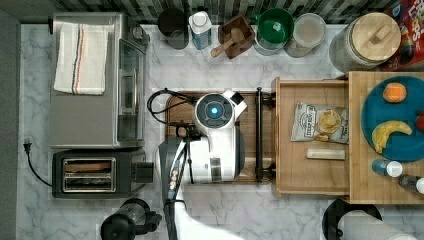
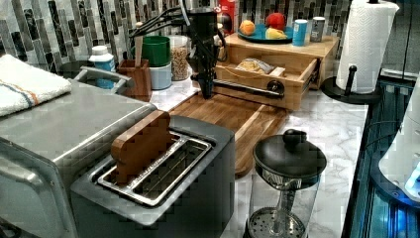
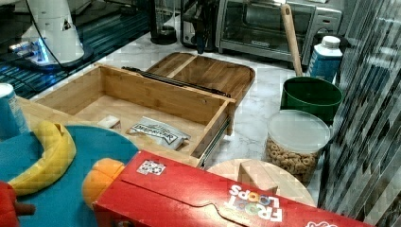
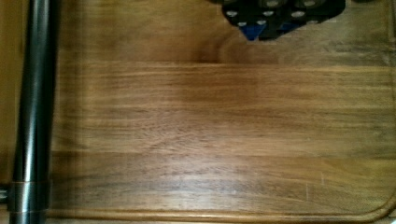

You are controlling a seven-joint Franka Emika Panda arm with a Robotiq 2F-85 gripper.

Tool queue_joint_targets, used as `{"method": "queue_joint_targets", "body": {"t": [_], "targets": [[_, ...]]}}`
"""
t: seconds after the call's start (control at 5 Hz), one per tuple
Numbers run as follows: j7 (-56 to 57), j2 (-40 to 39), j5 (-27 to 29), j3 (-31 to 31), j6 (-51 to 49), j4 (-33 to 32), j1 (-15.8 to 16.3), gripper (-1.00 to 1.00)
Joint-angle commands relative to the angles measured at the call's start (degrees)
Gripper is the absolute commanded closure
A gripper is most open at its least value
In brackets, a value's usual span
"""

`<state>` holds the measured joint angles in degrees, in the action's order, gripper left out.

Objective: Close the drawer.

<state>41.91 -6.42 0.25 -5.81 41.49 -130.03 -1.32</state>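
**Drawer open, arm above the tray**

On the marble counter [image 1: 220, 210], the drawer [image 1: 300, 175] stands pulled out of its wooden cabinet [image 1: 365, 192], toward 9 o'clock in the top view. Its black bar handle [image 1: 259, 132] runs across the front, overhanging the near edge of the dark tray [image 1: 250, 115].

Inside the drawer lie a chip bag [image 1: 320, 122] and, toward 6 o'clock from it in the top view, a small pale bar [image 1: 326, 154]. The two are near each other but apart.

The arm [image 1: 210, 150] hangs over the tray, at 9 o'clock from the handle in the top view. The left view shows the gripper [image 2: 207, 91] pointing down, its tip low over the tray and just beside the handle [image 2: 247, 89]; whether they touch cannot be told. How wide the fingers stand cannot be told either. The wrist view looks straight down on the tray's grain [image 4: 219, 126], with the handle [image 4: 32, 107] running along one edge.

On the cabinet top a blue plate [image 1: 380, 100] carries a banana [image 1: 390, 132] and an orange [image 1: 395, 92].

At 12 o'clock in the top view, along the tiled wall, stand a green cup [image 1: 274, 27], a cereal jar [image 1: 309, 32] and a blue bottle [image 1: 201, 30]. At 9 o'clock sit a toaster oven [image 1: 95, 115] with a folded towel [image 1: 80, 57] on it, and a toaster [image 1: 95, 175] toward 6 o'clock from the oven. A paper towel roll [image 2: 365, 44] stands beside the cabinet in the left view.
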Motion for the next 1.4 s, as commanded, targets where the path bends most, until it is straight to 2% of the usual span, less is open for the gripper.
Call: {"method": "queue_joint_targets", "body": {"t": [0.2,0.4,0.6,1.0,1.2,1.4], "targets": [[10.25,-3.43,-1.43,2.93,9.52,0.20,-4.52,1.00],[14.95,-5.17,0.83,3.95,10.39,0.63,-5.84,1.00],[16.14,-4.37,-0.71,5.15,8.67,0.63,-6.81,1.00],[19.89,-1.98,-4.15,6.23,5.33,2.04,-11.71,1.00],[24.10,-2.76,-4.96,6.82,3.01,5.22,-14.67,1.00],[29.38,-6.79,-4.26,8.08,5.01,8.18,-17.39,1.00]]}}
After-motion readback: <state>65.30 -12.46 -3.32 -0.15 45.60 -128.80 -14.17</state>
